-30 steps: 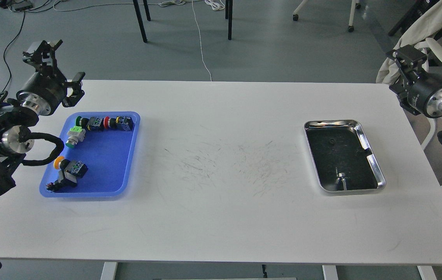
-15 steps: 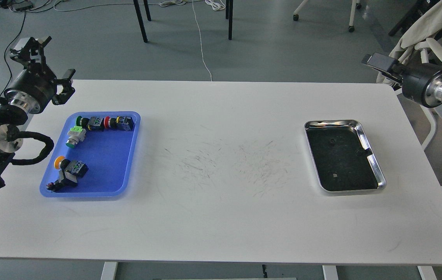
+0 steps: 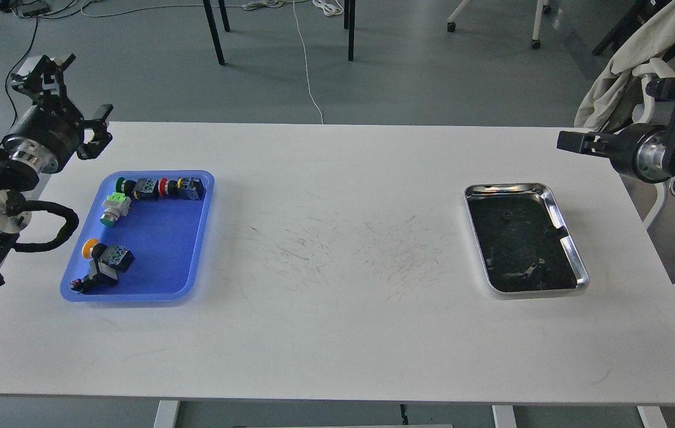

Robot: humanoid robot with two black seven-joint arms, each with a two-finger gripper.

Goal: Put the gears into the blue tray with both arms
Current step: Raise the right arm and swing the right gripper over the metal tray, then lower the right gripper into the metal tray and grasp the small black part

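The blue tray [image 3: 162,249] lies at the table's left and holds several colourful-capped push-button switches [image 3: 162,188]. I make out no gears in it. A tiny dark round thing [image 3: 507,215], possibly a gear, lies in the steel tray [image 3: 569,226] at the right, hard to tell against the dark inside. My left gripper [image 3: 70,98] hangs open beyond the blue tray's far left corner, above the table's back left edge, with nothing between its fingers. My right gripper [image 3: 575,142] points left over the table's right edge, behind the steel tray; its fingers cannot be told apart.
The white table [image 3: 337,333] is scuffed with dark marks in its middle. Chair legs, cables and a chair draped with cloth [image 3: 623,65] stand on the floor behind the table.
My left gripper has barely moved. My right arm has turned, so its gripper has come down and now points left at the table's edge.
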